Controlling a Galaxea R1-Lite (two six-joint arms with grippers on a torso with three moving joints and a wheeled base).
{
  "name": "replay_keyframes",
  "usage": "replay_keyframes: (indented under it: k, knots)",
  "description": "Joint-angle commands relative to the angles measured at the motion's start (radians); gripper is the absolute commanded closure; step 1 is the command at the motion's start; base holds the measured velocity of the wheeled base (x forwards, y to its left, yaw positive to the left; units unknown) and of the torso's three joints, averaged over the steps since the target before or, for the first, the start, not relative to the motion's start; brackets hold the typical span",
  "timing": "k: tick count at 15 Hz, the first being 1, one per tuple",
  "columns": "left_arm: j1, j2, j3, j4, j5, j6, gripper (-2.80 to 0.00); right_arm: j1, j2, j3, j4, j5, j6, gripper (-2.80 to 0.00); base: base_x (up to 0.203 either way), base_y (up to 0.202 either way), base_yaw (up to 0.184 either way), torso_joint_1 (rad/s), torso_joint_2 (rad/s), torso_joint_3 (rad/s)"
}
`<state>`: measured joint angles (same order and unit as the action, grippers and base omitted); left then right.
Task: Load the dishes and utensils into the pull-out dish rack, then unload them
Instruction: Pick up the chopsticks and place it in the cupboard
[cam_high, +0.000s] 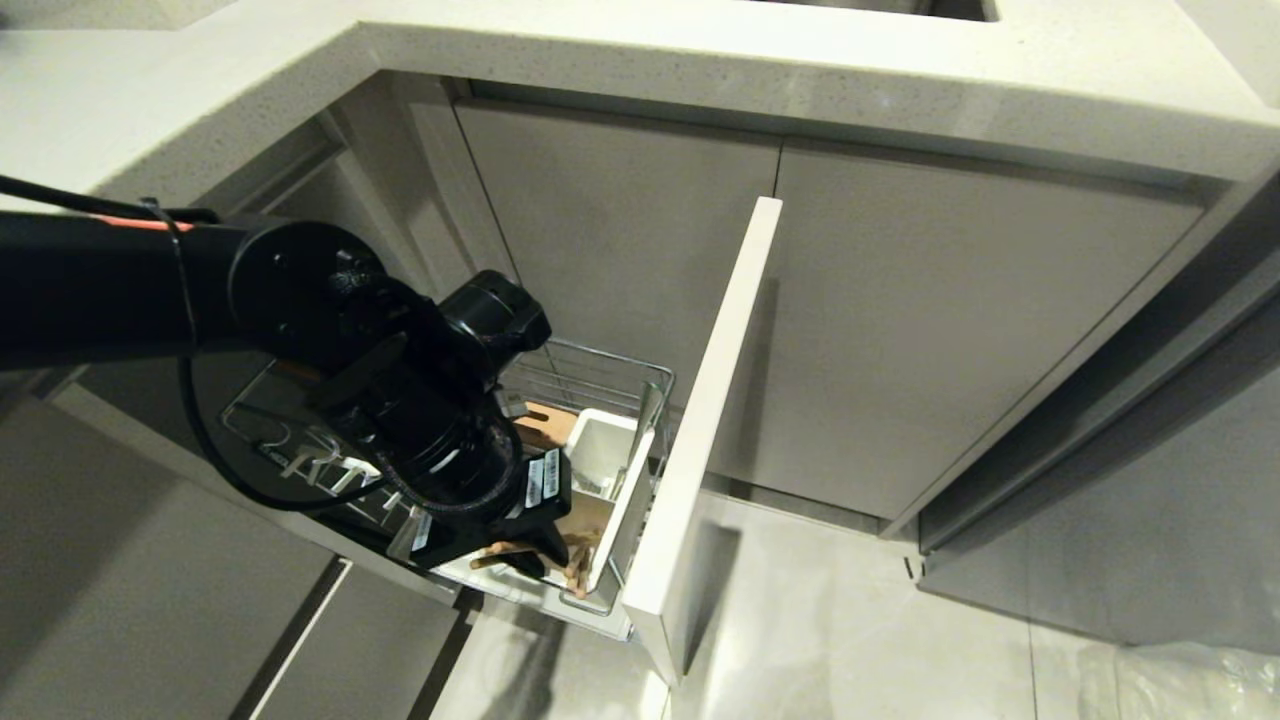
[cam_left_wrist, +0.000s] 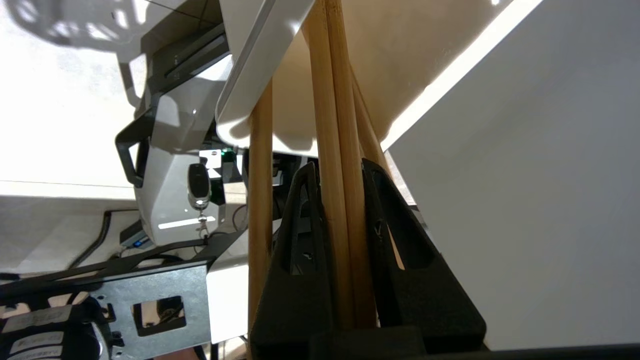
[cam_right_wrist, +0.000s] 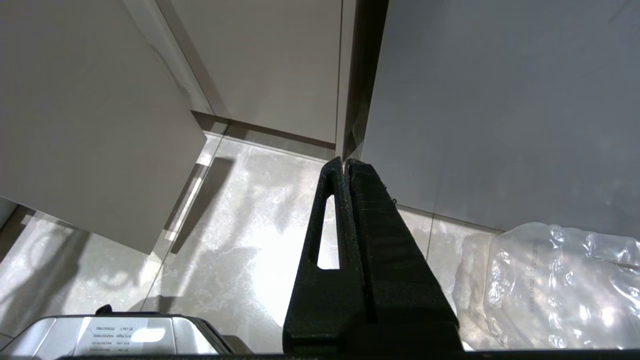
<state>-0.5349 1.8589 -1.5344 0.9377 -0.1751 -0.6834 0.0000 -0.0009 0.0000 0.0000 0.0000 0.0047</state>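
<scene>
The pull-out dish rack (cam_high: 600, 372) stands drawn out from the cabinet, with its pale front panel (cam_high: 700, 430) edge-on. My left gripper (cam_high: 545, 558) reaches down into the rack's near end, beside the white utensil caddy (cam_high: 603, 450). In the left wrist view this gripper (cam_left_wrist: 340, 167) is shut on two pale wooden chopsticks (cam_left_wrist: 336, 115) that run up past the caddy's rim (cam_left_wrist: 250, 75). Another chopstick (cam_left_wrist: 260, 200) stands outside the fingers. Chopstick ends (cam_high: 578, 568) show below the gripper. The dishes are out of view. My right gripper (cam_right_wrist: 346, 161) hangs shut and empty over the floor.
Grey cabinet doors (cam_high: 950, 330) stand shut behind the rack, under a pale stone countertop (cam_high: 700, 60). My left arm (cam_high: 300, 300) covers much of the rack's inside. Crumpled clear plastic (cam_right_wrist: 555, 285) lies on the tiled floor (cam_high: 850, 620) to the right.
</scene>
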Motion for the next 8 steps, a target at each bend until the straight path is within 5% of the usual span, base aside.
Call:
replay_keyframes:
  k: [1, 4, 5, 8]
  knots:
    - [0.003, 0.016, -0.004, 0.006, -0.003, -0.001, 0.0, 0.0, 0.001, 0.0, 0.0, 0.0, 0.0, 0.0, 0.0, 0.0, 0.0, 0.0, 0.0, 0.0]
    - [0.006, 0.008, -0.004, 0.006, -0.003, 0.004, 0.0, 0.0, 0.001, 0.0, 0.0, 0.0, 0.0, 0.0, 0.0, 0.0, 0.0, 0.0, 0.0, 0.0]
    - [0.007, 0.001, -0.004, 0.007, -0.001, 0.004, -2.8, 0.0, 0.001, 0.0, 0.0, 0.0, 0.0, 0.0, 0.0, 0.0, 0.0, 0.0, 0.0, 0.0]
    - [0.007, -0.02, -0.004, 0.01, -0.001, 0.002, -2.8, 0.0, 0.001, 0.0, 0.0, 0.0, 0.0, 0.0, 0.0, 0.0, 0.0, 0.0, 0.0, 0.0]
